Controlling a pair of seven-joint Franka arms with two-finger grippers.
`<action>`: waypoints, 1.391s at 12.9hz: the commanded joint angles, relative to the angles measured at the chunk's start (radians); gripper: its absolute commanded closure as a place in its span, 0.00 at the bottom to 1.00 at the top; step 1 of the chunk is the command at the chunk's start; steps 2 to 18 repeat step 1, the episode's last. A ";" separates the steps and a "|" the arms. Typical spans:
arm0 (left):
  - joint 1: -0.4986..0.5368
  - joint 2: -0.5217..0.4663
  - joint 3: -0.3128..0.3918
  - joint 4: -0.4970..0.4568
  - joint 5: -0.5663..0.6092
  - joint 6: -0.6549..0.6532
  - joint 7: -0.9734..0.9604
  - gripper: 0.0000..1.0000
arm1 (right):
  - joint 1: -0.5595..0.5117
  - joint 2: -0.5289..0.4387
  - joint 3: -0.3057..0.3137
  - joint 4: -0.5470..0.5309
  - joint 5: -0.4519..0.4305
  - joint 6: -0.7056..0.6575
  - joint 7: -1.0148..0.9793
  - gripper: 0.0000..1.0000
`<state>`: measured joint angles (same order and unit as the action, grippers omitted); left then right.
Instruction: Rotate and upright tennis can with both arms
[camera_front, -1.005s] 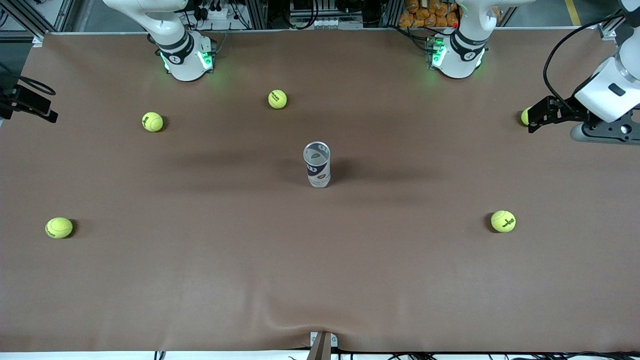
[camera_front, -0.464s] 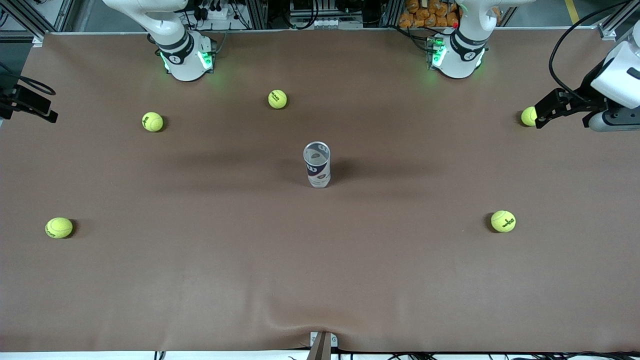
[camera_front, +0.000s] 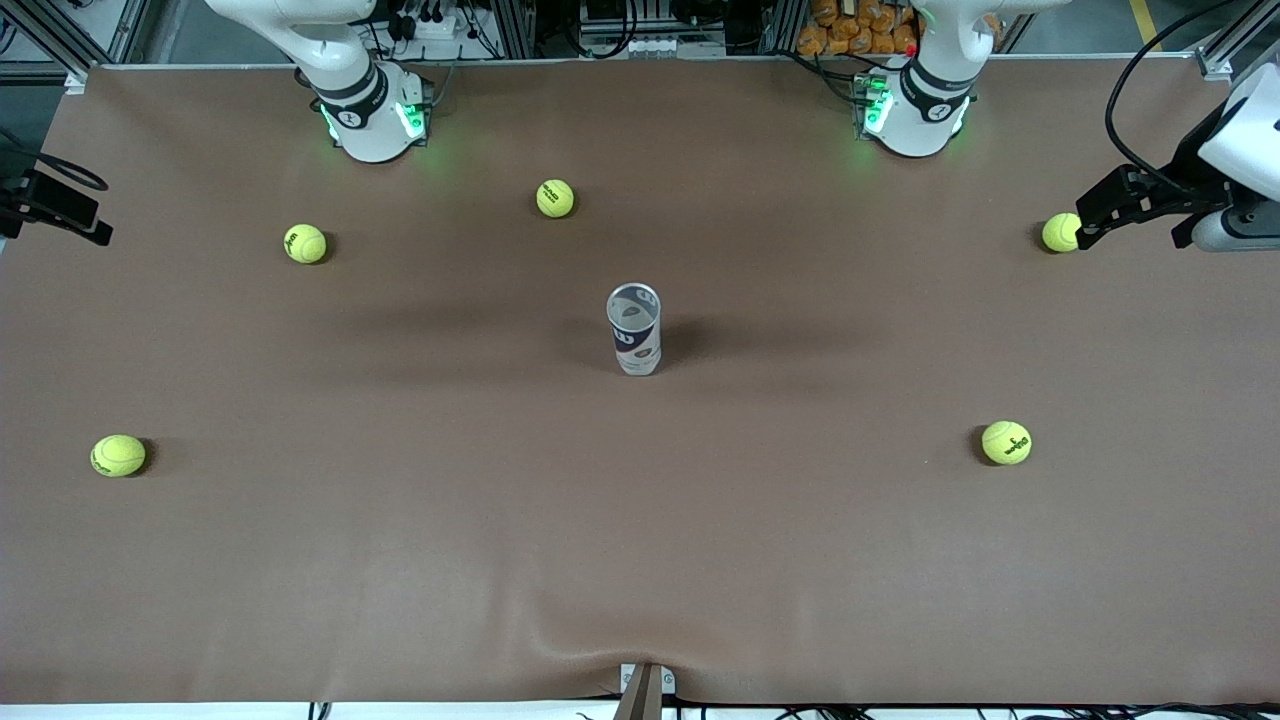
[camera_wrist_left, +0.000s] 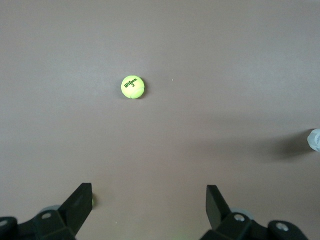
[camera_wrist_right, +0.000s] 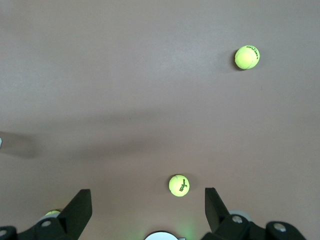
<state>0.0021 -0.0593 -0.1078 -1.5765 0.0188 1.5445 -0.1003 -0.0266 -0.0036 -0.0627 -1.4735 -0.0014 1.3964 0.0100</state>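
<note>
The tennis can (camera_front: 634, 330) stands upright in the middle of the brown table, its open silvery rim up and its navy and white label facing the front camera. No gripper touches it. Only its edge (camera_wrist_left: 315, 141) shows in the left wrist view. My left gripper (camera_front: 1092, 218) (camera_wrist_left: 149, 192) hangs open and empty high over the left arm's end of the table. My right gripper (camera_front: 85, 222) (camera_wrist_right: 148, 196) hangs open and empty high over the right arm's end.
Several yellow-green tennis balls lie scattered: one (camera_front: 1060, 232) beside the left gripper, one (camera_front: 1007, 443) nearer the front camera, others (camera_front: 555, 198) (camera_front: 305, 243) (camera_front: 118, 455) toward the right arm's end. The table cover has a wrinkle (camera_front: 560, 640) at its front edge.
The left arm has drawn back toward its end of the table and risen, uncovering the ball beside it. The right gripper has barely shifted. The can has stayed put.
</note>
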 joint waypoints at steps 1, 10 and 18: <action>0.010 0.013 -0.007 0.033 -0.017 -0.029 -0.010 0.00 | 0.002 -0.013 0.004 0.002 -0.009 -0.010 0.015 0.00; 0.010 0.013 -0.007 0.033 -0.017 -0.029 -0.010 0.00 | 0.002 -0.013 0.004 0.002 -0.009 -0.010 0.015 0.00; 0.010 0.013 -0.007 0.033 -0.017 -0.029 -0.010 0.00 | 0.002 -0.013 0.004 0.002 -0.009 -0.010 0.015 0.00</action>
